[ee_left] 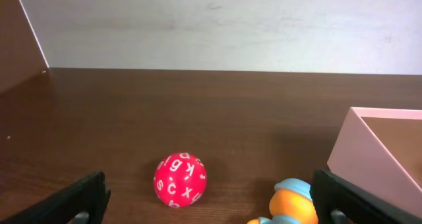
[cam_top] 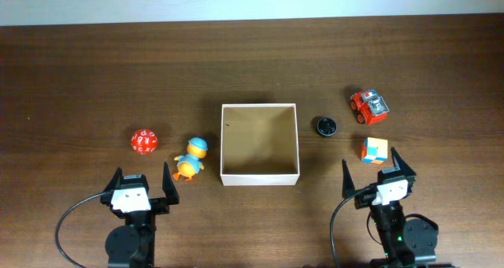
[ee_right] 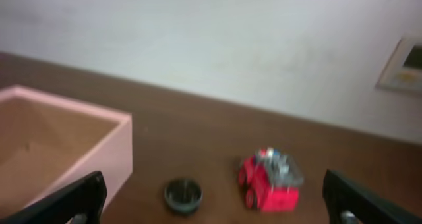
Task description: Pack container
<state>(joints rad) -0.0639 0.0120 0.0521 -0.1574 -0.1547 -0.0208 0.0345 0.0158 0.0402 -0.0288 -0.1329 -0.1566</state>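
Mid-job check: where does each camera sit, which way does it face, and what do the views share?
Overhead: above the table, looking straight down at the container, left gripper and right gripper, both open, low in frame.
Left wrist: low over the table, facing the far wall past the red ball and duck; its own fingers fill the bottom corners.
Right wrist: low, facing the wall past the black disc and red car; its fingers show likewise.
Shared: both wrist views catch the container, on opposite sides.
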